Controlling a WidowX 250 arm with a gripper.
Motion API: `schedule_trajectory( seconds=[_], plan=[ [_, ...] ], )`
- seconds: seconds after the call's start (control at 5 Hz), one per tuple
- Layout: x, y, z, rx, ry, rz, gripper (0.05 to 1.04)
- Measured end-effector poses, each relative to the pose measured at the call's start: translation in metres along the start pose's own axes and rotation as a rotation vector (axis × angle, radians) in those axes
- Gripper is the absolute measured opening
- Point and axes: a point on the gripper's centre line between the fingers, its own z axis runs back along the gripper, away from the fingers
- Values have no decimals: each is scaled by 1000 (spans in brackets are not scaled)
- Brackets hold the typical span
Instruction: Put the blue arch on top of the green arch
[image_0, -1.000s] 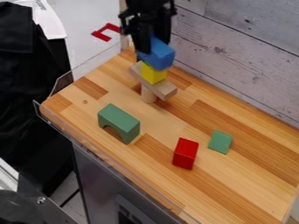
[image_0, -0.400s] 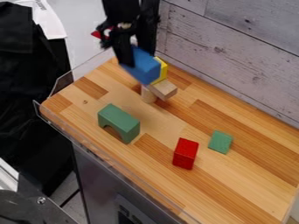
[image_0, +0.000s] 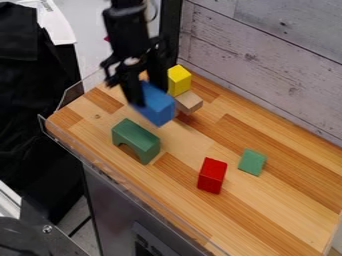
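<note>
Nearest on the counter (image_0: 280, 210), toward its right end, stands the red block (image_0: 212, 176), with a small green block (image_0: 252, 162) just beside it on the side of the wall (image_0: 267, 55). Both lie well clear of the work, so they need no handling.

Farther off, by the clear-guarded front edge and toward the far left corner, the green arch (image_0: 139, 139) stands upright on its two feet, its opening facing that edge and its flat top free. That top is the landing place.

Just beyond it, the end effector (image_0: 147, 90) is grasping the blue block (image_0: 159, 107) from above, apart from the green arch. The step in hand, I judge, is carrying it across. Keep it high enough to clear the green arch's upper edge, turn it so the long sides run parallel, and centre it before lowering. Ease down until the faces meet all along, then let go evenly and lift straight up; an off-centre or slanted release could tip it off or nudge the lower arch.

Behind, the yellow block (image_0: 179, 81) sits on a plain wooden piece (image_0: 189, 102), close enough that a backward swing could knock it.
</note>
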Motion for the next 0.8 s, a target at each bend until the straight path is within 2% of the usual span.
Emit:
schedule_trajectory(
  seconds=[0.2, 0.8],
  plan=[
    [3, 3, -1, -21, 5, -1, 547],
    [9, 8, -9, -11, 5, 11, 547]
  ],
)
